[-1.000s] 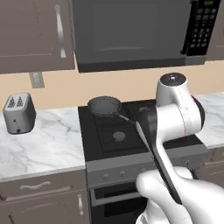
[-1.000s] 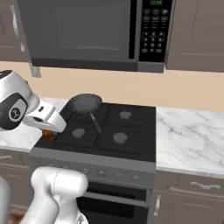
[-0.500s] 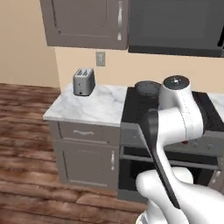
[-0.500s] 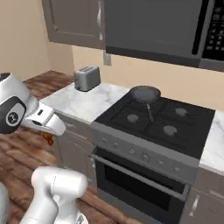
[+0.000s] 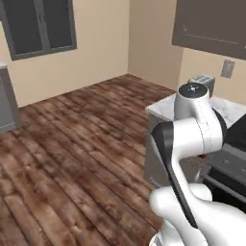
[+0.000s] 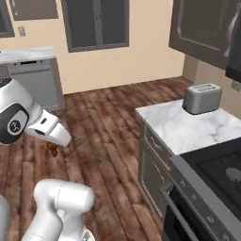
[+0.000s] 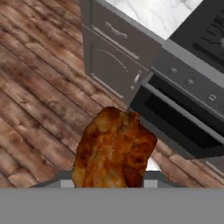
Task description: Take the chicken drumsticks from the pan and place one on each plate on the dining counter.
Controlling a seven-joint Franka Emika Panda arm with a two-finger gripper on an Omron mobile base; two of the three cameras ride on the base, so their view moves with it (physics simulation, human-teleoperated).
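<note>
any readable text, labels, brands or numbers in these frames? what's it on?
None readable.
Toaster: plain grey, no brand or markings visible.
Stove front: round knobs, no legible marks.
Cabinet drawers: handles only, no labels.
Chicken drumstick in the shut gripper: no text.

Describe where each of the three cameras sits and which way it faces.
Left base view: behind the arm's left, facing brown wood floor; white arm lower right.
Right base view: behind its right, over floor, silver toaster on marble worktop; arm lower left.
Hand view: looks along the gripper, shut on the orange-brown chicken drumstick, above floor and black oven.
Both base views share toaster and floor.
</note>
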